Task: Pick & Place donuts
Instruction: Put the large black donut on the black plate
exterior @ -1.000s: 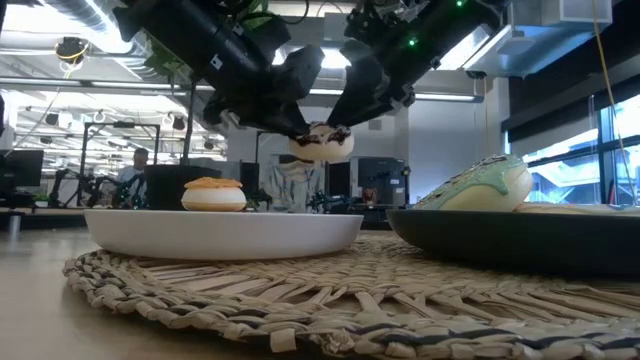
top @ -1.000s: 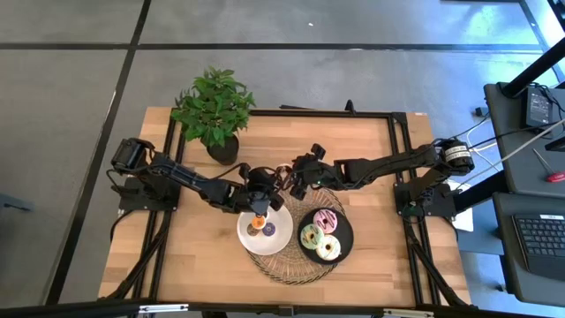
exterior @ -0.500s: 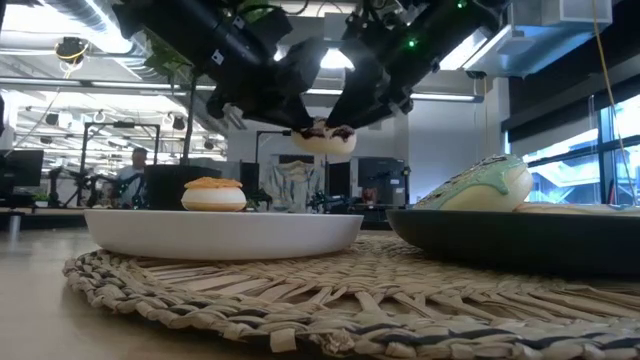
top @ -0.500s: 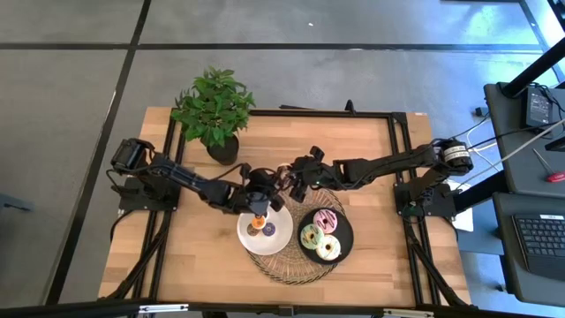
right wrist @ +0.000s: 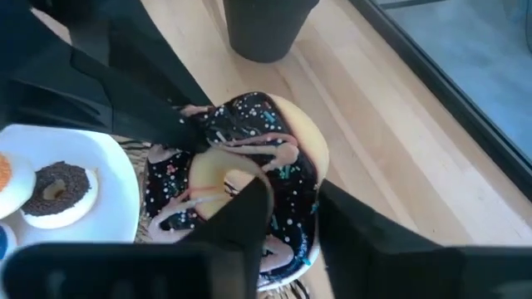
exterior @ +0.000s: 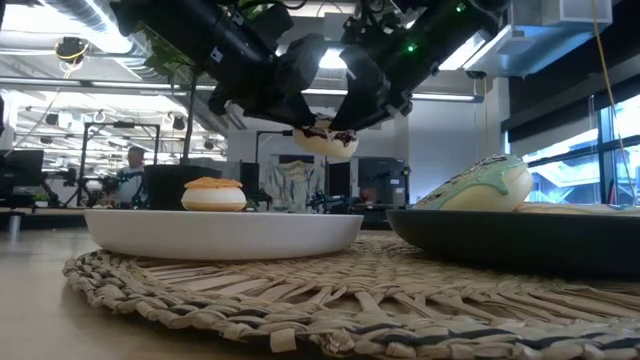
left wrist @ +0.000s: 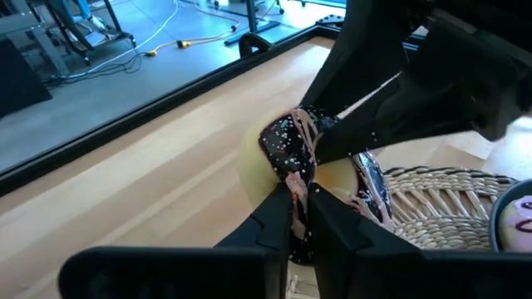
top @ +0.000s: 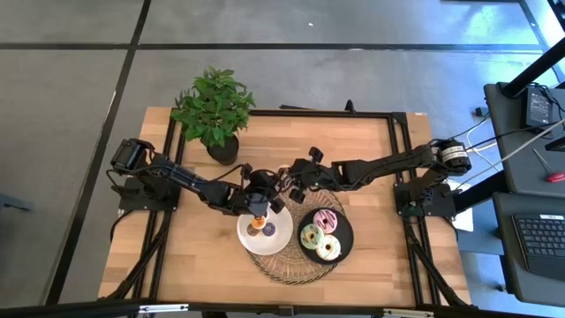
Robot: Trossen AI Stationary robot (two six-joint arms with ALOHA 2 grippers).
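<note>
- The wooden table is carrying a woven mat near its front middle, and a potted plant is standing toward the back left.
- A black plate is sitting on the mat's right half, holding three donuts: pink, green and cream.
- A white plate is sitting on the mat's left half, holding the tinier donuts: orange, purple and a brown one.
- The left gripper is pinching the rim of a chocolate sprinkled donut between nearly closed fingers, holding it in the air behind the white plate.
- The right gripper is meeting it from the other side, its fingers narrowing around the same donut.
</note>
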